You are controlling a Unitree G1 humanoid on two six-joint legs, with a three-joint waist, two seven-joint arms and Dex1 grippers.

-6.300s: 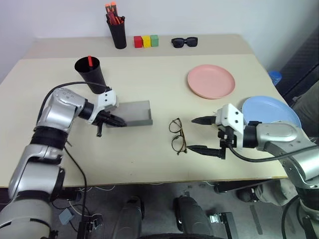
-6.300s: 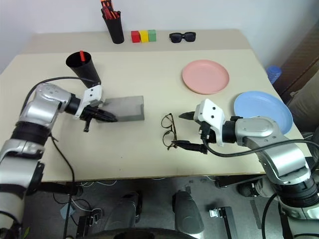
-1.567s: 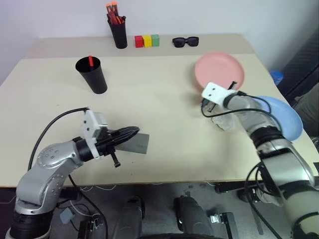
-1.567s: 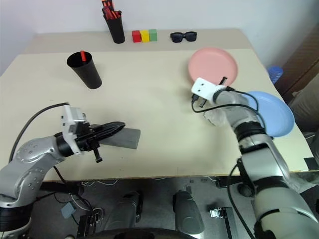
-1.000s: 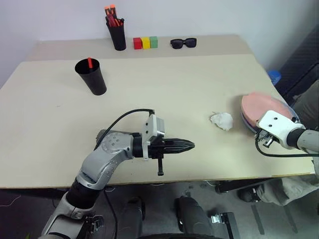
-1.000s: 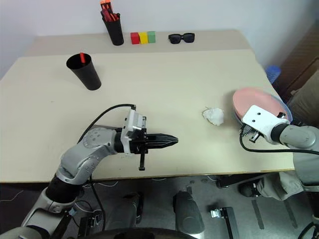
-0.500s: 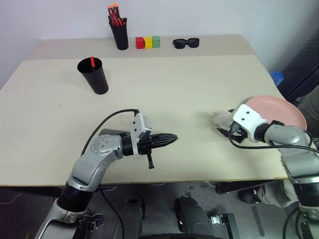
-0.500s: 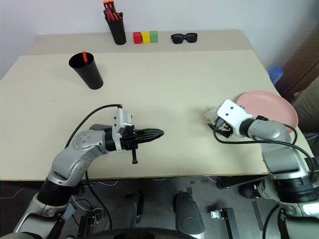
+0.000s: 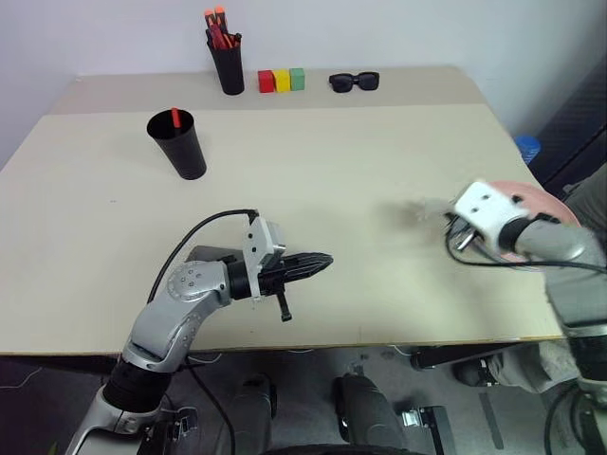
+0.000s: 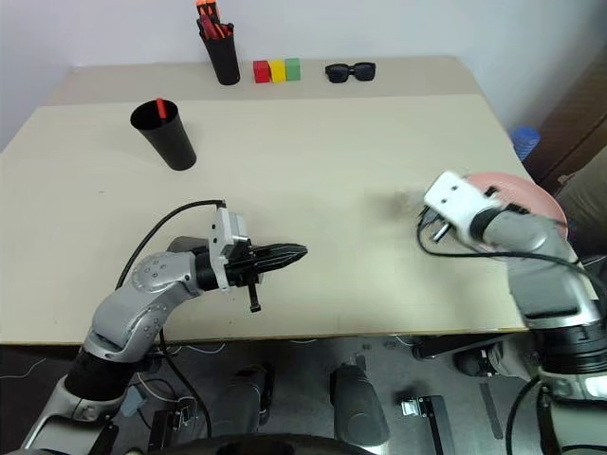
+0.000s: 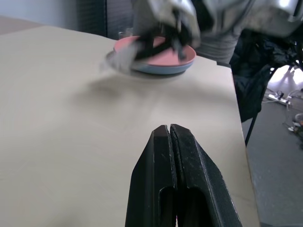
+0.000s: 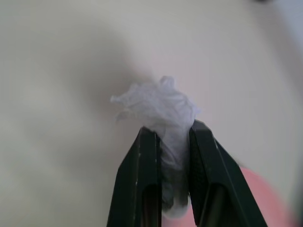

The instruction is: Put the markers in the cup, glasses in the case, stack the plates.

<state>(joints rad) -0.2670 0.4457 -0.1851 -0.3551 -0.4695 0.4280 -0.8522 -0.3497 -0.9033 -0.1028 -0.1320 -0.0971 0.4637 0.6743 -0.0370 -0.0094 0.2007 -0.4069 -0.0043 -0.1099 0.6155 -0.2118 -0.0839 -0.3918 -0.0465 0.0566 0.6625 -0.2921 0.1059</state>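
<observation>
Half a second ago our right pincer (image 12: 166, 137) was down at the white paper ball (image 12: 156, 104) on the tabletop (image 9: 332, 161). Now it has lifted up, and the ball has come up with it. Our left pincer (image 11: 169, 130) has hardly moved.

Our right pincer is squeezed on the paper ball, with one finger on each side of its lower part. Our left pincer is pressed tight together and holds nothing. It hangs just over the tabletop near the front edge.

We see the pink plate (image 9: 545, 204) lying on top of the blue plate (image 11: 156, 70) at the right edge of the tabletop, close behind our right pincer. So we think the stacking is done. The black cup (image 9: 185, 147) stands far off on the left, with a red-capped marker (image 9: 175, 117) poking out of it.

We think the paper ball is very light and soft. It squashes when we pinch it, so a gentle grip in its thick middle should be enough. A loose corner could tear or slip out.

The plates look stiff, smooth and light. If we need to move them, we think the rim is the best place to pinch. The flat middle gives us nothing to grab, and the top plate could slide off.
</observation>
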